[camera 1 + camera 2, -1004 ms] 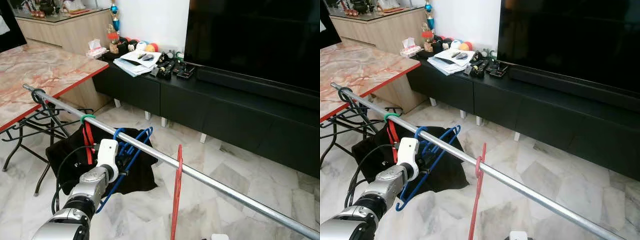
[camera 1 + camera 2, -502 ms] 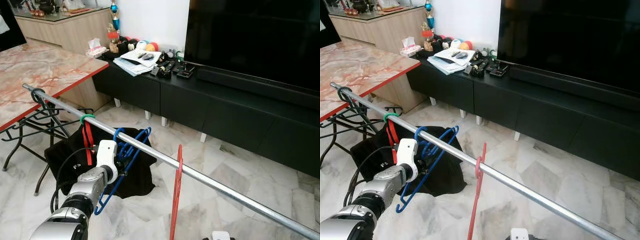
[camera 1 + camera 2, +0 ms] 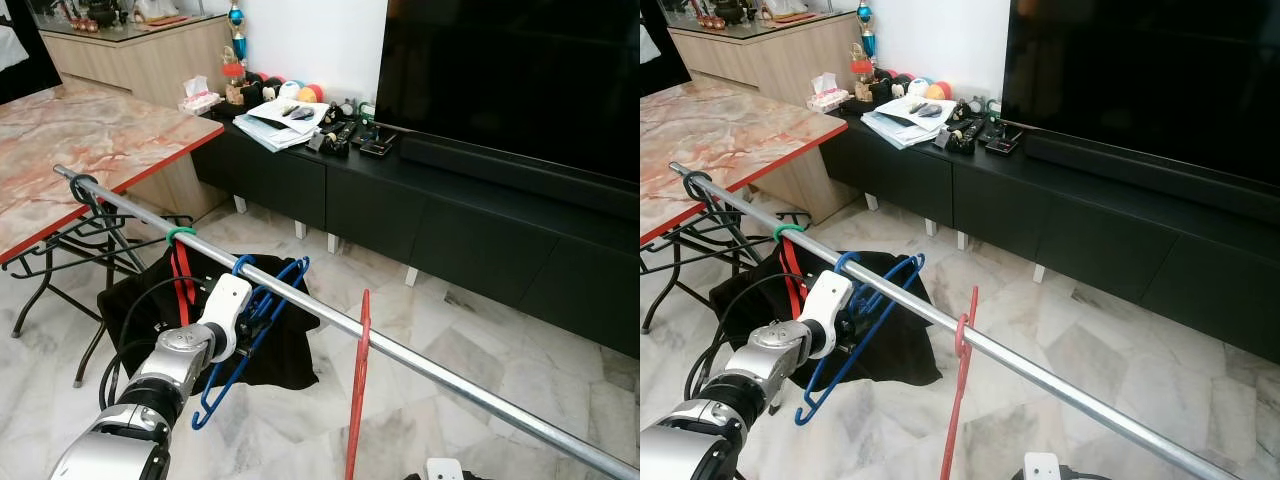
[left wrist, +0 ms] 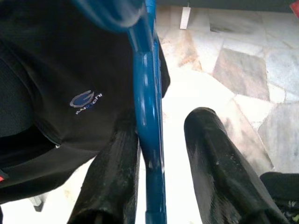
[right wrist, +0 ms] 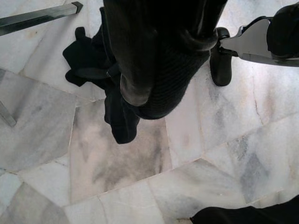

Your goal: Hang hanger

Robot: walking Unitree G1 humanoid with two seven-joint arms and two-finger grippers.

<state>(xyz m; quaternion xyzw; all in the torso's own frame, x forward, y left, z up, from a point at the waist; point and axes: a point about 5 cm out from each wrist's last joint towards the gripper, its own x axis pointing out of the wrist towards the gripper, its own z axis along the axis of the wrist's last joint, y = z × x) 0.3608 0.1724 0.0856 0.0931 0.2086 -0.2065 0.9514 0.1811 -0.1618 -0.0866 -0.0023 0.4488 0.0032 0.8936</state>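
Note:
A blue hanger (image 3: 262, 300) hangs by its hook on the silver rail (image 3: 420, 362) that slants across the room. My left gripper (image 4: 163, 122) is at the hanger just below the rail. The hanger's blue bar (image 4: 149, 116) runs between the two black fingers, against one finger (image 4: 117, 163) and with a gap to the other, so the gripper is open. A red hanger (image 3: 355, 400) hangs further along the rail. Another red one with a green hook (image 3: 179, 262) hangs beyond the blue one. My right gripper (image 5: 140, 88) hangs idle over the marble floor with its fingers together.
A black garment (image 3: 285, 355) hangs from the rail on the red hanger with the green hook. A marble-topped table (image 3: 90, 140) stands at the left with folding metal legs (image 3: 60, 270) beneath it. A long black TV cabinet (image 3: 450, 220) with clutter on it and a large TV (image 3: 520, 70) line the far wall.
The head view has shifted slightly. My left wrist has edged a little closer to the rail. The blue hanger stays hooked on the rail.

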